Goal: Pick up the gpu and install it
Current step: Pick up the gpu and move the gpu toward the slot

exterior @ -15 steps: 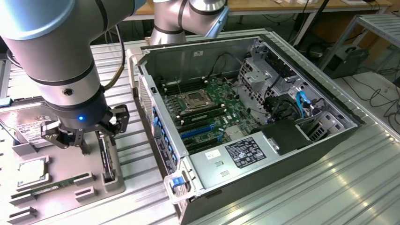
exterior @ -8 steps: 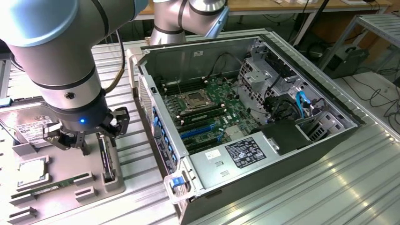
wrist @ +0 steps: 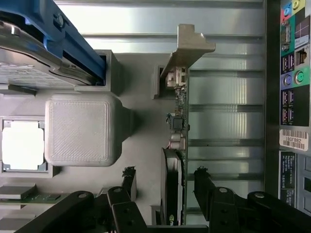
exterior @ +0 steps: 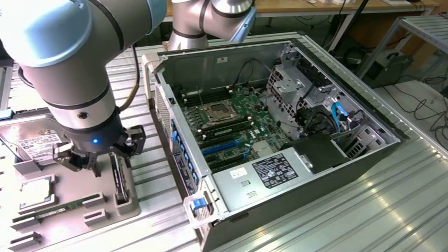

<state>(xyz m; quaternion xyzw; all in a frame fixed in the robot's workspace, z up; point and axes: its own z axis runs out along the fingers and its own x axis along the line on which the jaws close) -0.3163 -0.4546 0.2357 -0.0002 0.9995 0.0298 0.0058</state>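
- The gpu [exterior: 119,181] [wrist: 181,121] stands on edge in a slot of a grey tray [exterior: 70,178] [wrist: 141,121], in the lower left of the exterior view.
- In the wrist view the card shows edge-on: a thin green board with a silver bracket [wrist: 188,46] at one end and a black cooler [wrist: 171,187] on the side near the gripper.
- The gripper [exterior: 105,157] [wrist: 165,177] hangs right over the cooler end of the gpu, spread wide and holding nothing.
- Its fingers [wrist: 201,177] stand one on each side of the card, with a gap showing on both sides.
- On the same tray lie a hard drive [exterior: 31,142] [wrist: 29,73], a cpu [exterior: 35,191] [wrist: 19,145] and a memory stick [exterior: 60,207].
- The arm [exterior: 63,63] comes down from the upper left of the exterior view.
- Just beside the tray, toward the exterior view's right, an open case [exterior: 210,68] lies on its side, with the green motherboard [exterior: 242,123] showing inside.
- The case's port panel [wrist: 291,73] faces the tray.
- Tray and case rest on a ribbed metal desk [exterior: 364,210].
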